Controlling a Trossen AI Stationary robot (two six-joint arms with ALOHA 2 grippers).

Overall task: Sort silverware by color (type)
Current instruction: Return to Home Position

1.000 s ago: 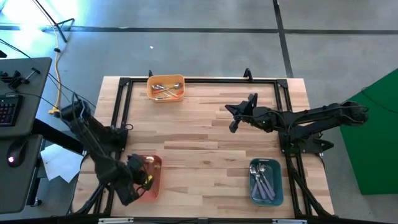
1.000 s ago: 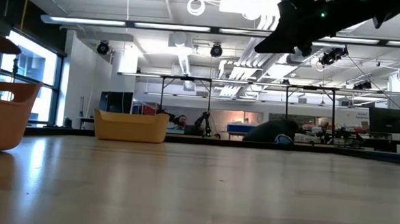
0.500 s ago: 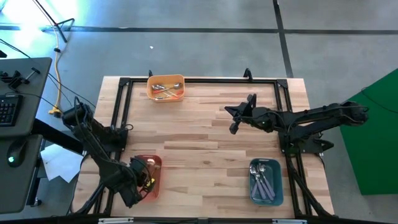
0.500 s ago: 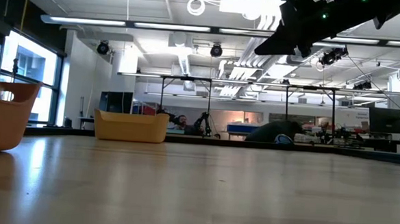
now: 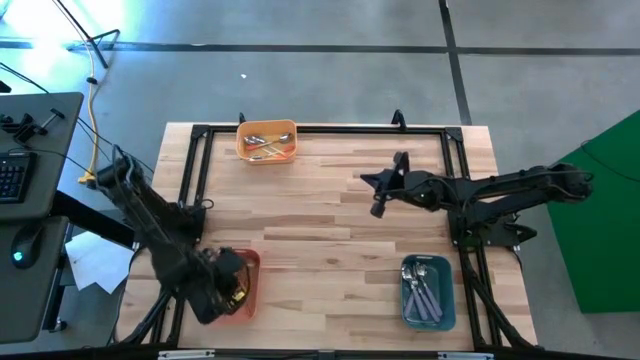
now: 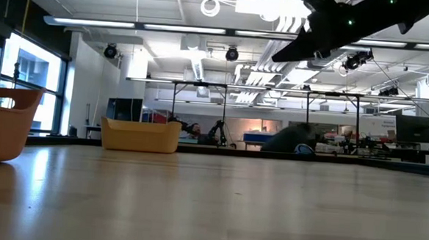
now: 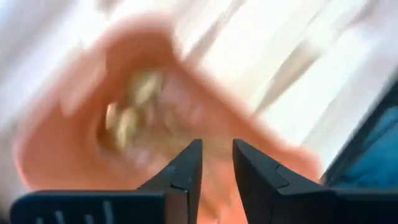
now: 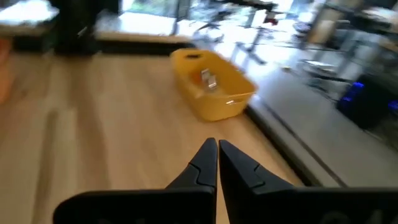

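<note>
Spoons lie in three bins. The orange bin (image 5: 267, 140) at the far edge holds a few spoons (image 5: 268, 146) and also shows as the orange bin (image 8: 211, 84) in the right wrist view. The teal bin (image 5: 428, 292) near the right edge holds blue-handled spoons (image 5: 425, 290). My left gripper (image 5: 225, 287) hangs over the red bin (image 5: 245, 262) at the near left; the left gripper (image 7: 217, 155) is open, with blurred pale spoons (image 7: 134, 106) below it. My right gripper (image 5: 385, 190) hovers shut above the table's middle right; the right gripper (image 8: 217, 149) holds nothing.
A dark frame (image 5: 320, 129) runs around the tabletop's edges. Bare wood (image 5: 320, 240) lies between the three bins. In the low view the red bin (image 6: 5, 124) stands at the left, the orange bin (image 6: 140, 134) farther back, and the right arm (image 6: 337, 27) hangs overhead.
The left arm has shifted its pose while its gripper stays over the red bin; its elbow has stayed nearly in place. The left wrist view is smeared by motion.
</note>
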